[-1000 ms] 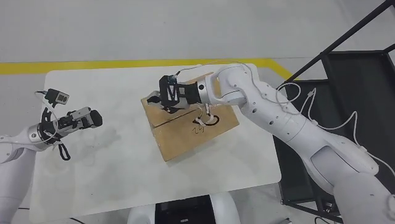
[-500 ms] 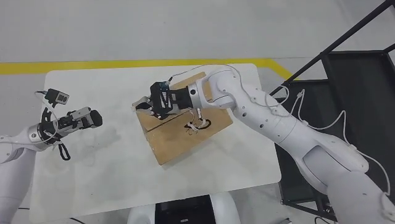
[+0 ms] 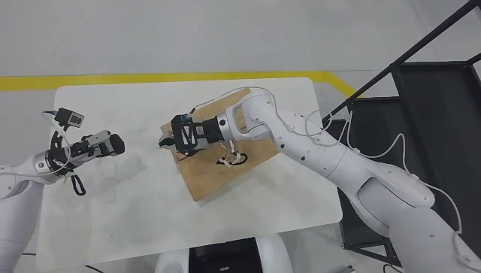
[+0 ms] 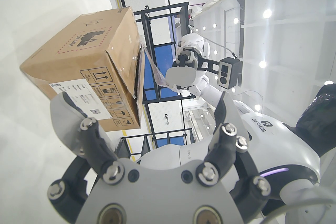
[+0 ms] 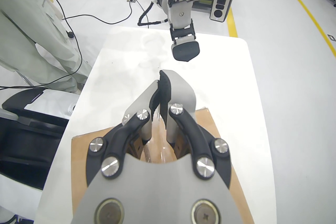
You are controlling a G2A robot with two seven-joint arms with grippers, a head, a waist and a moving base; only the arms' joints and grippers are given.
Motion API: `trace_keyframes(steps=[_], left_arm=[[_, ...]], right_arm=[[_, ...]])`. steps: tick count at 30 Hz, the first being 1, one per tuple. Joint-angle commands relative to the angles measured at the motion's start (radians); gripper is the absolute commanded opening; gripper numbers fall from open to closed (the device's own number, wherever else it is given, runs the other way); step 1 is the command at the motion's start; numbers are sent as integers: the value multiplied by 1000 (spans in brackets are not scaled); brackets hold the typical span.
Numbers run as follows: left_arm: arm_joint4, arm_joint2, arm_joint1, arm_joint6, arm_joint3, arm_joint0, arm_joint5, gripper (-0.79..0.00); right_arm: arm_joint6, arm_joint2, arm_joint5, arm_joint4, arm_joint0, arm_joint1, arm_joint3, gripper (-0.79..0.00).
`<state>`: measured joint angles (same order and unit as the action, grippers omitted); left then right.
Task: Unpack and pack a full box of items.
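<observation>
A brown cardboard box (image 3: pixel 218 174) sits at the middle of the white table (image 3: pixel 113 220), and its side with labels shows in the left wrist view (image 4: pixel 86 51). My right gripper (image 3: pixel 167 134) hovers just past the box's left edge, shut on a strip of clear tape (image 4: pixel 155 70) that stretches from the box's top seam to its fingers. In its own view the right gripper (image 5: pixel 162 78) is pressed together above the box top (image 5: pixel 210 125). My left gripper (image 3: pixel 113 144) hangs open over the table's left side, facing the box with nothing between its fingers (image 4: pixel 65 104).
A black metal rack (image 3: pixel 421 122) stands off the table's right edge. A yellow line (image 3: pixel 113 81) runs along the floor behind the table. Bare tabletop lies between the left gripper and the box. Cables (image 5: pixel 105 21) trail on the floor.
My right gripper has travelled left across the box top to beyond its left edge, drawing the tape along. The box has shifted slightly left. The left arm has stayed still.
</observation>
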<state>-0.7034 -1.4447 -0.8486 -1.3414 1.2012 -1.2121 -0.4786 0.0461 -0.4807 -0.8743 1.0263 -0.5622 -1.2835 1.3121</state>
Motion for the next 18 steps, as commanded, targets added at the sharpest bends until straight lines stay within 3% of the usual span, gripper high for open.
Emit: trace_keyframes(steps=[1, 18], left_arm=[[0, 0, 0, 0, 0, 0, 0, 0], [0, 0, 0, 0, 0, 0, 0, 0]], right_arm=[[-2, 8, -3, 13, 2, -10, -6, -785], [-25, 61, -38, 62, 16, -92, -152, -785]])
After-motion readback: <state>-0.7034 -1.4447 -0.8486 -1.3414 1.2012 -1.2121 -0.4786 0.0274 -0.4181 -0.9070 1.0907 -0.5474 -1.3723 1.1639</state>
